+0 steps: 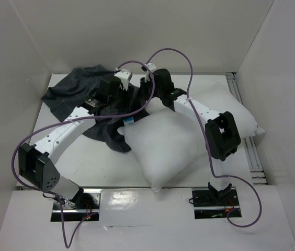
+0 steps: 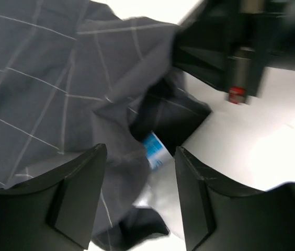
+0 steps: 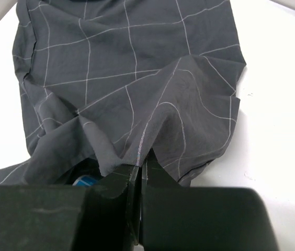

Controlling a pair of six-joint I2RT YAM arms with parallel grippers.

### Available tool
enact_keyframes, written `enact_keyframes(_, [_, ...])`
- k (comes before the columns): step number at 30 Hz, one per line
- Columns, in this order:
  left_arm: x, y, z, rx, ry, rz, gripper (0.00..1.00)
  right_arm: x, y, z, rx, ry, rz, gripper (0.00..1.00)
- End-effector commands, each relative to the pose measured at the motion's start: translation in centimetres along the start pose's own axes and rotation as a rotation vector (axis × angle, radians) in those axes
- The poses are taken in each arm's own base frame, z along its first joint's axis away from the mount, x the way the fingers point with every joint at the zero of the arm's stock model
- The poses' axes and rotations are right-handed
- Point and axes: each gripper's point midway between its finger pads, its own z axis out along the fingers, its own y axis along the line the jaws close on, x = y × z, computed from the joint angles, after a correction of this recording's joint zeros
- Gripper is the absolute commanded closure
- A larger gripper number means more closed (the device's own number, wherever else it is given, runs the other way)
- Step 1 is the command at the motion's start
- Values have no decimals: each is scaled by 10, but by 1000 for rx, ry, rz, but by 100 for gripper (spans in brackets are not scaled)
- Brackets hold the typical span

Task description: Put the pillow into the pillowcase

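Evidently, pillowcase point(image 3: 132, 78) was held up beside pillow point(image 1: 163, 141).
Its hem was clamped by the right gripper point(image 3: 138, 171) to form a mouth; left gripper point(image 2: 139, 152) was spread open.

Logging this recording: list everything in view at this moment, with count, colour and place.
pillow: one, white, table centre to right, partly under the right arm.
pillowcase: one, dark grey with a thin light grid, spread from the table's left to its centre.
label: one, blue, where the pillow's corner meets the pillowcase.
table: one, white.
rail: one, silvery, along the table's right edge.
cables: two, purple, looping over the arms.
left tool: one, black, open above the pillowcase.
right tool: one, black, shut on a pillowcase fold.
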Motion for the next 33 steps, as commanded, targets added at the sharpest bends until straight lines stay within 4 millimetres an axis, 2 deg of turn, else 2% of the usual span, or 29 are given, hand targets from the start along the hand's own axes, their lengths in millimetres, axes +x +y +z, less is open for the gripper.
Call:
enact_keyframes(1, [-24,16,2,-86,-136,6,32,-20,7,-4,-64,-36,9,100])
enact_keyframes(3, [-31,9,4,-48,-173,27,32,-23,-1,-8,-59,-47,23,100])
enact_keyframes(6, [-21,2,28,-15,-134,59,32,-25,2,-12,-89,-51,31,100])
enact_keyframes(7, [-19,4,35,-3,-126,54,32,-26,-4,-13,-81,-53,34,100])
enact_keyframes(9, [-24,-2,42,69,-137,20,32,-26,-2,-13,-90,-52,34,100])
enact_keyframes(10, [-25,5,47,82,-140,9,30,-30,-1,-16,-92,-60,31,100])
enact_keyframes(11, [-21,-2,52,141,-130,8,30,-29,1,-16,-102,-59,31,100])
enact_keyframes(12, [-28,-8,49,173,-143,11,30,-29,1,-16,-102,-59,31,100])
enact_keyframes(13, [-23,-6,60,179,-121,6,29,-29,1,-16,-102,-59,31,100])
enact_keyframes(15, [-13,-13,68,218,-62,5,29,-30,-4,-17,-94,-61,34,100])
enact_keyframes(16, [-19,-16,69,233,-64,6,29,-30,-4,-17,-94,-61,34,100])
enact_keyframes(21, [-17,-26,75,323,-48,-49,29,-31,-7,-18,-95,-61,46,100])
enact_keyframes(23, [-16,-28,82,336,-33,-51,29,-27,-8,-18,-94,-53,49,100])
enact_keyframes(24, [-4,-28,90,333,3,-56,29,-30,-12,-18,-87,-63,58,100])
enact_keyframes(25, [-10,-26,94,316,-6,-66,29,-34,-11,-22,-88,-73,54,100])
enact_keyframes(26, [-3,-22,98,290,25,-71,32,-34,-11,-22,-88,-73,54,100])
enact_keyframes(27, [4,-14,107,268,52,-93,43,-30,-11,-21,-87,-65,57,100])
enact_keyframes(28, [-4,-2,108,236,44,-125,57,-34,-8,-24,-97,-72,54,100])
enact_keyframes(30, [-7,14,105,205,62,-206,95,-30,-16,-24,-79,-66,61,100])
enact_keyframes(31, [-12,27,101,206,51,-242,100,-35,-14,-28,-80,-77,57,100])
enact_keyframes(33, [-21,29,89,268,33,-266,100,-29,-20,-27,-46,-64,65,100])
